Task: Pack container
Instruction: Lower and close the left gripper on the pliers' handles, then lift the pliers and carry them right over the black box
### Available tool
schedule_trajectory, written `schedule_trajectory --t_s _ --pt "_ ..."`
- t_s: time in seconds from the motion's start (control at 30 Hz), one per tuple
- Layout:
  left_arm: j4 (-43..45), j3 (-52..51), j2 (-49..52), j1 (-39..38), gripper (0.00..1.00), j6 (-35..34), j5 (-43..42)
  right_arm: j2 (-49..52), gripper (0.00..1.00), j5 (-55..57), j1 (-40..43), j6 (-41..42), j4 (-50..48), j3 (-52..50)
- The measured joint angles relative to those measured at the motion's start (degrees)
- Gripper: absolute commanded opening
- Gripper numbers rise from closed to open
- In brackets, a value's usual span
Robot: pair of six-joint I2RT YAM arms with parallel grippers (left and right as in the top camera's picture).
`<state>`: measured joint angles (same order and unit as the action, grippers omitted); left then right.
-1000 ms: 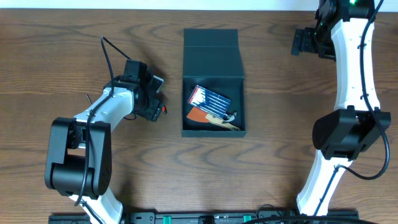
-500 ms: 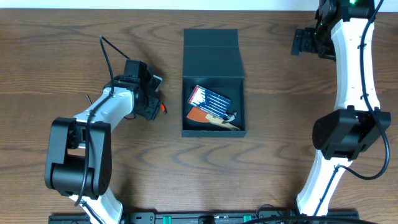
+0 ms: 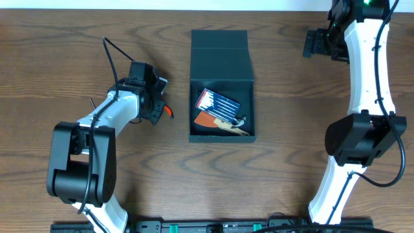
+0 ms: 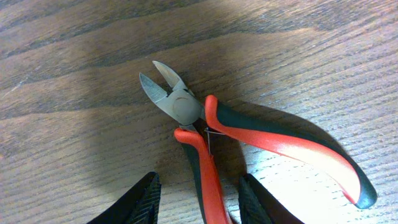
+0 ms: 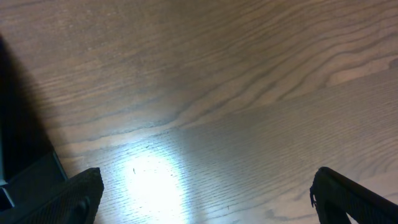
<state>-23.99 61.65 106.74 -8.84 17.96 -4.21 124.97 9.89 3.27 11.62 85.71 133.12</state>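
Observation:
The dark teal container (image 3: pixel 222 137) stands open at the table's middle, its flap lid (image 3: pixel 220 55) laid back. Inside lie a blue striped packet (image 3: pixel 218 102), an orange item and a tan tool. Red-and-black side cutters (image 4: pixel 249 134) lie flat on the wood left of the box; only a bit of red (image 3: pixel 169 112) shows from overhead. My left gripper (image 4: pixel 199 180) is closing, low over the cutters, its fingers on either side of one handle; overhead it (image 3: pixel 160 105) covers them. My right gripper (image 5: pixel 205 186) is wide open and empty over bare wood, at the far right (image 3: pixel 314 44).
The left arm's black cable (image 3: pixel 111 55) loops above the table on the left. A dark edge (image 5: pixel 18 124) shows at the left of the right wrist view. Bare wood lies between the cutters and the box's left wall (image 3: pixel 190 110).
My left gripper has shifted slightly toward the far side over the cutters. The right arm and the box have not moved.

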Motion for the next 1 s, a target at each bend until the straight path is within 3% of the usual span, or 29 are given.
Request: schedule_trajectory --t_s 0.33,0.47,0.53,1.0 --pt "0.0 0.0 0.02 0.0 0.29 -0.02 0.13 0.0 0.99 0.0 0.0 0.0 0.0 0.0" --pt "0.0 0.0 0.04 0.0 0.19 -0.13 0.13 0.0 0.99 0.0 0.0 0.02 0.0 0.0" --pt "-0.02 0.0 0.07 0.0 0.06 -0.52 0.09 0.0 0.99 0.0 0.0 0.02 0.0 0.0" --pt "0.02 0.0 0.11 0.0 0.06 -0.66 0.13 0.0 0.99 0.0 0.0 0.02 -0.02 0.02"
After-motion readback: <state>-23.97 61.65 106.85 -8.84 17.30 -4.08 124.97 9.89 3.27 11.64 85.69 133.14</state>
